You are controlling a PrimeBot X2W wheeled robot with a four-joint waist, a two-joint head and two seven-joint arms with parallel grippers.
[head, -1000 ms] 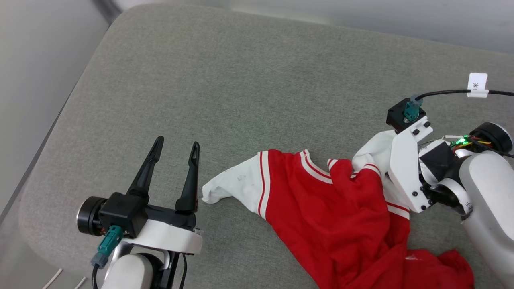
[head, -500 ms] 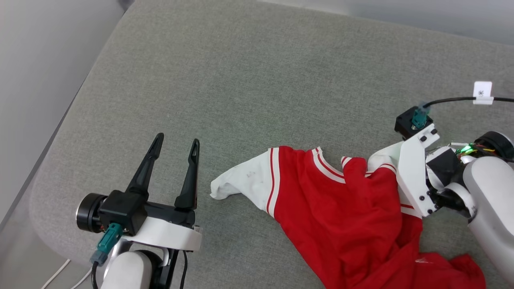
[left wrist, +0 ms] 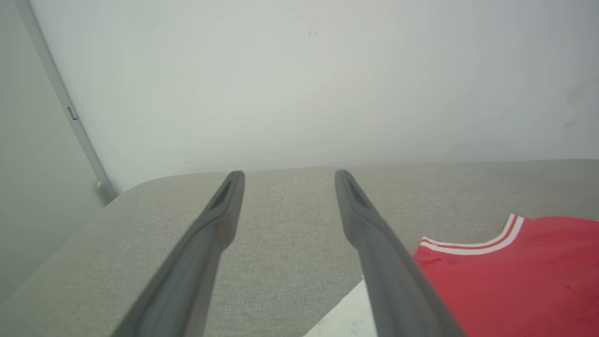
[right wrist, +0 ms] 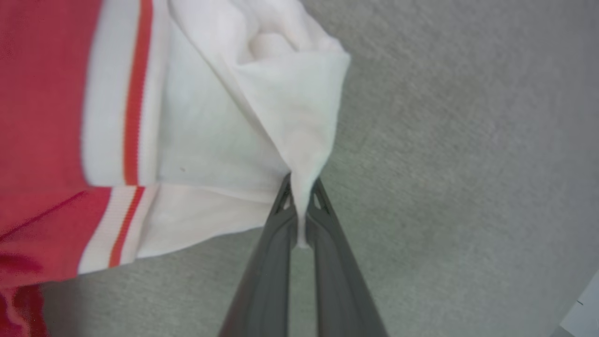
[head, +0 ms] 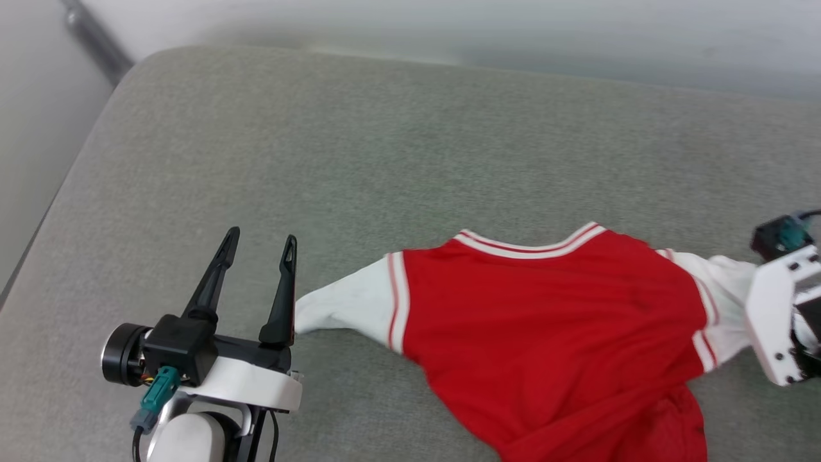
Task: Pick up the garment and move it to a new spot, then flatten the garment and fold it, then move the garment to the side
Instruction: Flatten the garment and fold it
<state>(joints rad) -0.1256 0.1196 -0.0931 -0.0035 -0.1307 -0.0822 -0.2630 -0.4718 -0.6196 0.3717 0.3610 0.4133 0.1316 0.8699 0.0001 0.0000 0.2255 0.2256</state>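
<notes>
left end effector [head: 262, 234]: black fingers [head: 215, 282] and black housing [head: 186, 343] on a white bracket [head: 244, 385]; teal connector [head: 158, 391] below.
right end effector [right wrist: 302, 187]: dark grey fingers [right wrist: 271, 262] in the wrist view; white bracket [head: 773, 301] and teal connector [head: 787, 234] in the head view.
garment [head: 551, 308]: solid red body, darker red in the folds at its lower edge.
neck trim [head: 532, 242]: white band carrying 1 thin red stripe.
left-side sleeve [head: 340, 311]: white; a white band with 1 red stripe borders the red body.
right-side sleeve [right wrist: 262, 117]: white; white band with 1 orange-red stripe.
padded surface [head: 321, 141]: grey-green woven fabric, finely flecked.
wall [left wrist: 299, 84]: plain pale grey-white.
</notes>
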